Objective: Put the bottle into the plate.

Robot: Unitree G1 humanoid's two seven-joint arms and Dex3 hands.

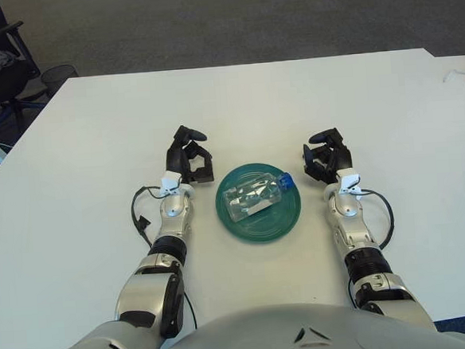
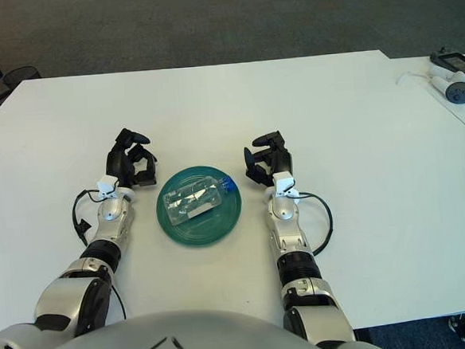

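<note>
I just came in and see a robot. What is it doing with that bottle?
The bottle already lies on its side in the green plate on the white table. Nothing holds it now. The left hand shows just left of the plate and the right hand just right of it, both empty with fingers loosely curled.

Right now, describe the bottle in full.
The bottle is small, clear plastic with a blue cap and a pale label. It lies on its side in the green plate, cap toward the robot's right and away from it. Only the plate touches it; the left hand and right hand flank the plate, holding nothing.
</note>
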